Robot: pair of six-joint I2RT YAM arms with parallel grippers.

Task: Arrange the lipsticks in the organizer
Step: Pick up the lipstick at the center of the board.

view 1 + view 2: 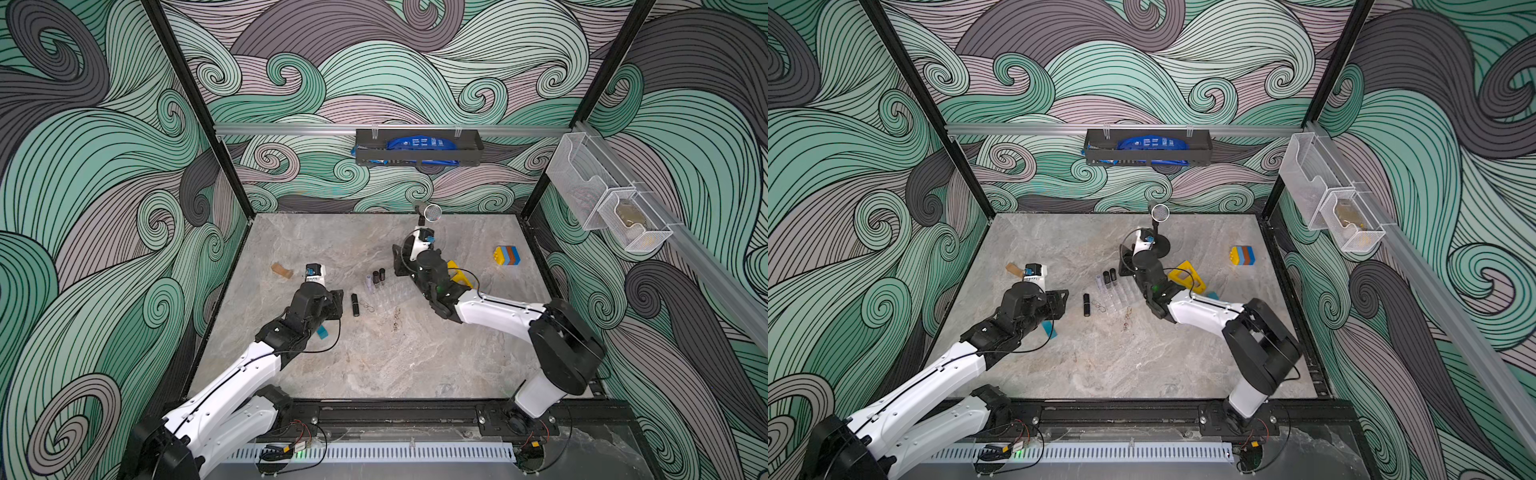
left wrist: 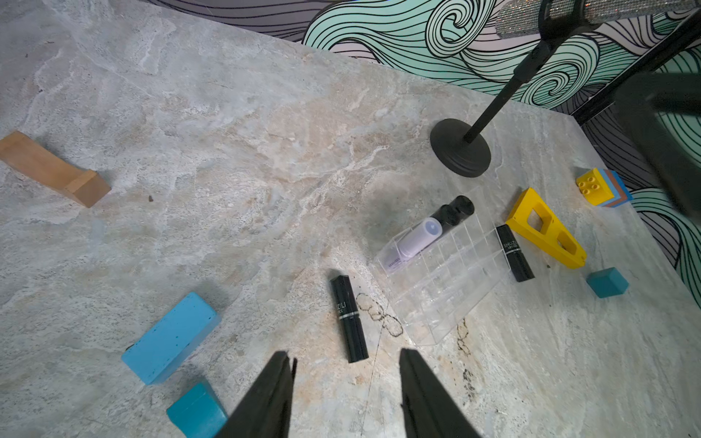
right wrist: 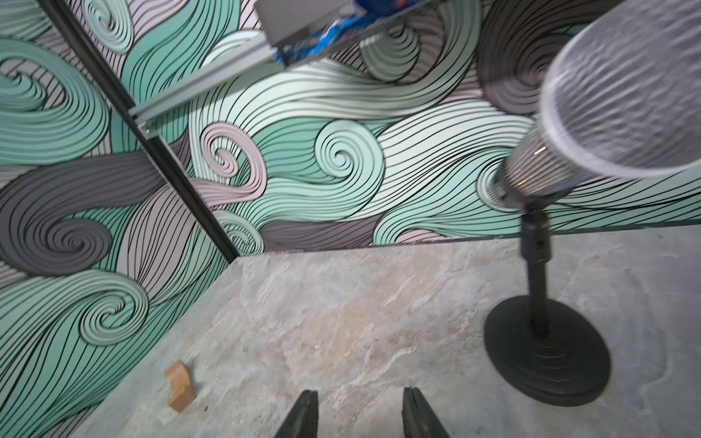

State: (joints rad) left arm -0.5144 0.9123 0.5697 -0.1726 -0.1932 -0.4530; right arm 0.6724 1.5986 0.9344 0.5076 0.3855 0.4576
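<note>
Only the left wrist view shows us the black lipstick [image 2: 514, 252] at the organizer's [image 2: 447, 299] three o'clock; both jaws gape, empty.

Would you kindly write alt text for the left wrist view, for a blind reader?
The open left gripper hovers near a glossy black lipstick lying on the marble table. Beside it, a clear plastic grid organizer holds a pale lilac tube and black tubes; another black tube lies between organizer and yellow triangular frame.
</note>
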